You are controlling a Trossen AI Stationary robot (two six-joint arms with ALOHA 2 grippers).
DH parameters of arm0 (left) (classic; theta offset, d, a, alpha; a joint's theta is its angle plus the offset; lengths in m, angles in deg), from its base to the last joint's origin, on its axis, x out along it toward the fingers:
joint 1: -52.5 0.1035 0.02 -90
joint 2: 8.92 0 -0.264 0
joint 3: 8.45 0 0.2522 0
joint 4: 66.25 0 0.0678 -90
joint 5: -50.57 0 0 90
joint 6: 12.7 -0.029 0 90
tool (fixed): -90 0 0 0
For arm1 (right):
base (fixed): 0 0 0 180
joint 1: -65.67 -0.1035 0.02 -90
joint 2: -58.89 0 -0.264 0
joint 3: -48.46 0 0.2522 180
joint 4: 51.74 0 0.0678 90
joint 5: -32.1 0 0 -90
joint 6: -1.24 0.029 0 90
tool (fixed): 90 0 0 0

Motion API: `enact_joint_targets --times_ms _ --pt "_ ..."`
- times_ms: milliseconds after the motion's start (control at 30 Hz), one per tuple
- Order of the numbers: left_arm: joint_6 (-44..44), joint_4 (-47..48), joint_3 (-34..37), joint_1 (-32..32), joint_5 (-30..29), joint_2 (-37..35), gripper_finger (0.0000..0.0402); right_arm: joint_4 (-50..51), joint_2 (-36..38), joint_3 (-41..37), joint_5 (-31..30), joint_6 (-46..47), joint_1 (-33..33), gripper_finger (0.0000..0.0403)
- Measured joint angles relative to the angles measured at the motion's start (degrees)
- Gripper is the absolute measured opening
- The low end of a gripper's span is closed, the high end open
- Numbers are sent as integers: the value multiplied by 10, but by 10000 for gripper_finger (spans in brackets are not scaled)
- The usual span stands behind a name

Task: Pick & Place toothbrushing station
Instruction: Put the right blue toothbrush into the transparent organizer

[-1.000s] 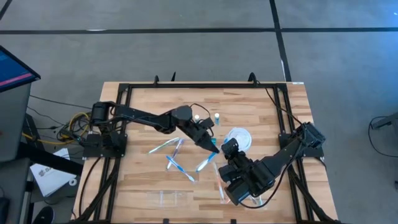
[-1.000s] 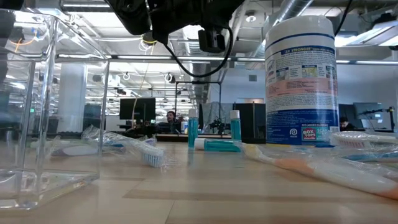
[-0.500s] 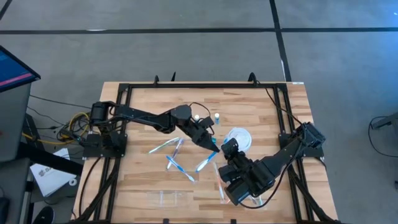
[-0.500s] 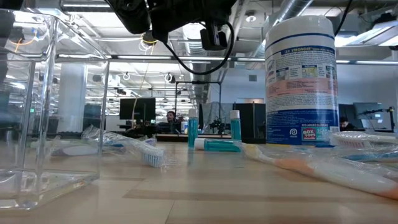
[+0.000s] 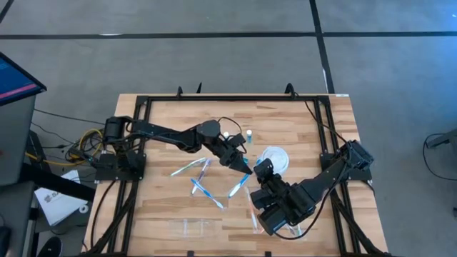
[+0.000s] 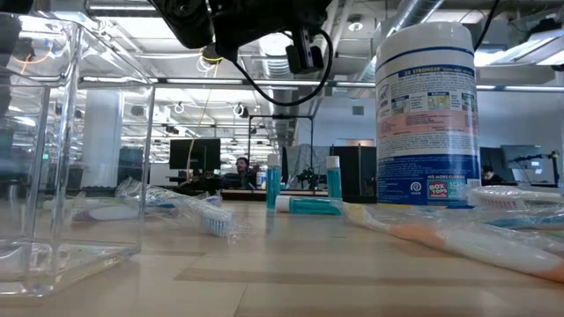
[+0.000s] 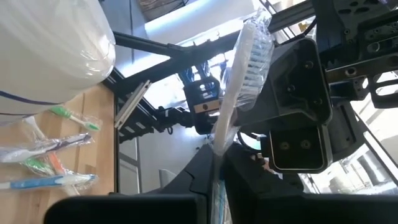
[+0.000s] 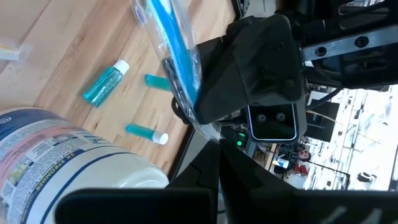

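**Holding one brush with both grippers at mid-table**

Gripping is confirmed on both sides. The left gripper (image 5: 245, 168) is clamped on a wrapped toothbrush (image 7: 239, 81), whose white bristled head stands up past the fingers in the left wrist view. The right gripper (image 5: 261, 171) is clamped on the same brush (image 8: 169, 37) in its crinkly clear sleeve. The two grippers meet almost nose to nose near the white canister (image 5: 273, 158), each filling the other's wrist view. Judgement: this facing arrangement suits a handover or a joint hold.

Pose: the left arm reaches far across from its base at the table's left edge, wrist nearly level. The right arm is folded back on itself near the table's front right, wrist turned toward the left arm.

Remaining stock: several brushes (image 5: 202, 187) lie loose on the wood left of the grippers; small blue bottles (image 8: 106, 83) lie by the canister. A clear box (image 6: 62, 158) stands at the table's front edge, apart from both grippers.
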Motion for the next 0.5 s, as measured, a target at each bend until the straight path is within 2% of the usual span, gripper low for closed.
enact_joint_targets --times_ms 233,500 --pt "-7 1 1 0 3 0 11 4 0 0 5 6 -3 5" --pt "-28 -1 1 9 12 0 11 9 0 0 17 41 -16 72"
